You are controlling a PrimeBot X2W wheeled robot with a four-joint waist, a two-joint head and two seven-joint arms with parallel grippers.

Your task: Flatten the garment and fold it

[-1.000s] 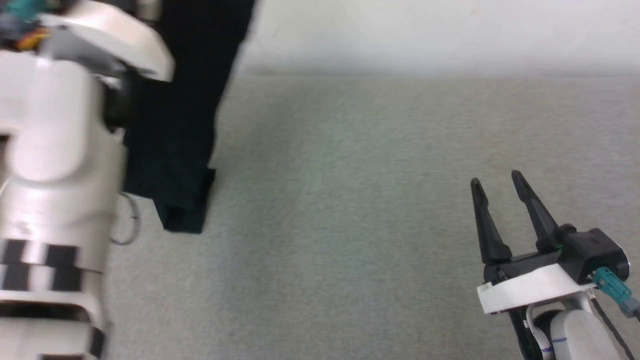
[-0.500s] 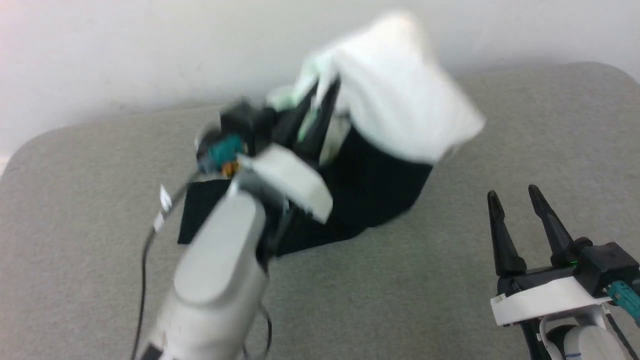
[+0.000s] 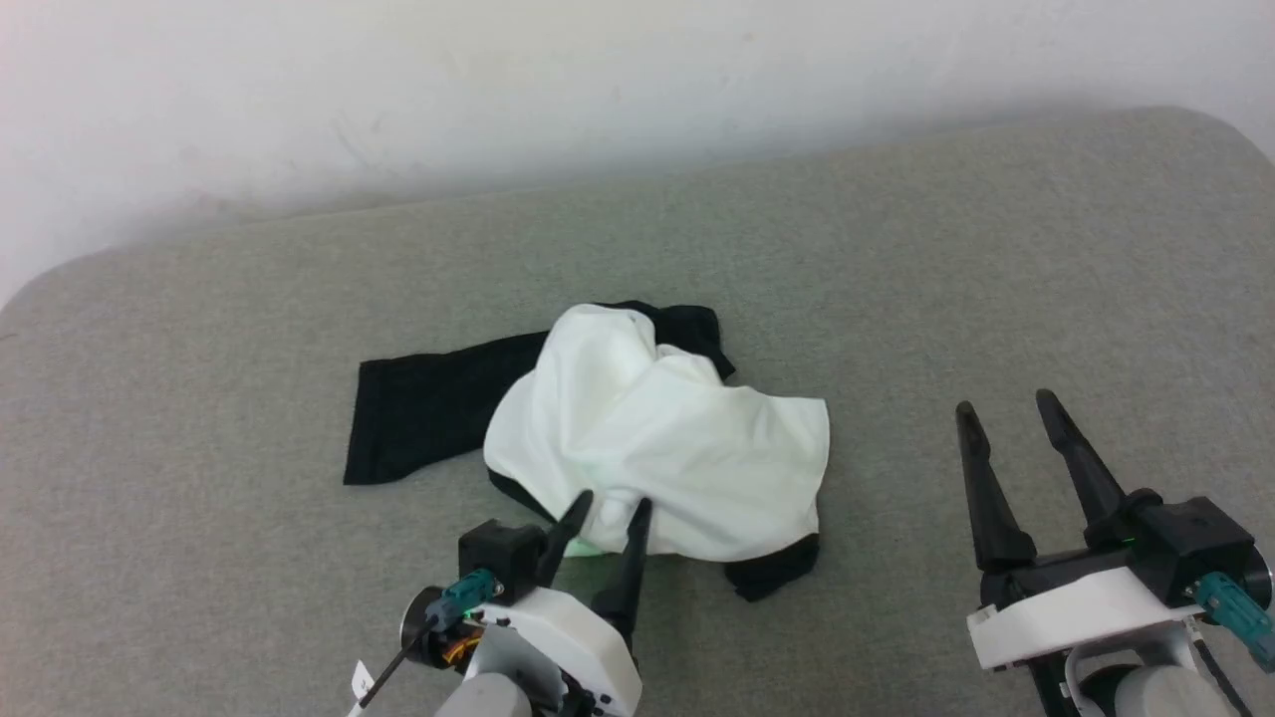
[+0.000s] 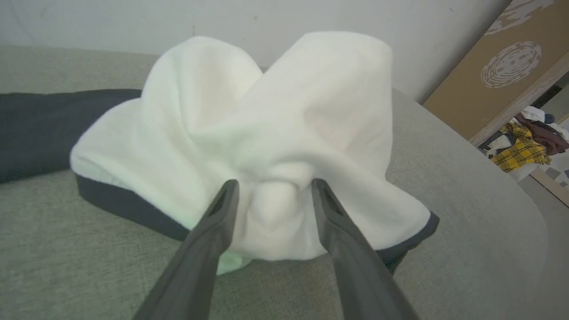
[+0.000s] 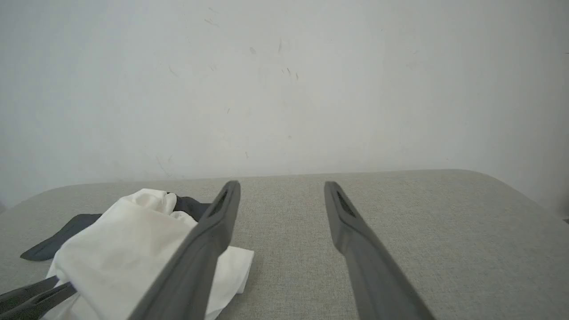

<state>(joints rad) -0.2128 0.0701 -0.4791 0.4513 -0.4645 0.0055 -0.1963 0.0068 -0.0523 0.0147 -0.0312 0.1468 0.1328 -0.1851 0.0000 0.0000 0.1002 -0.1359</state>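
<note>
The garment (image 3: 657,438) lies crumpled in a heap on the grey padded surface (image 3: 896,299), white body on top. One black sleeve (image 3: 418,418) stretches out flat to the left, and a black edge peeks out at the lower right. My left gripper (image 3: 610,506) stands open at the heap's near edge. In the left wrist view a fold of the white garment (image 4: 275,133) bulges between the parted fingers of the left gripper (image 4: 273,186). My right gripper (image 3: 1006,406) is open with nothing in it, right of the heap. The right wrist view shows the right gripper (image 5: 281,189) beside the garment (image 5: 133,235).
A white wall (image 3: 598,80) runs along the far edge of the surface, whose corners are rounded. In the left wrist view a brown board (image 4: 502,66) and a pile of other clothes (image 4: 524,146) stand beyond the right end. Bare grey surface (image 5: 400,222) lies around the right gripper.
The left arm swung the garment down from up high onto the surface and its jaws have parted. The head camera has tilted meanwhile. The right gripper has stayed open but moved a little.
</note>
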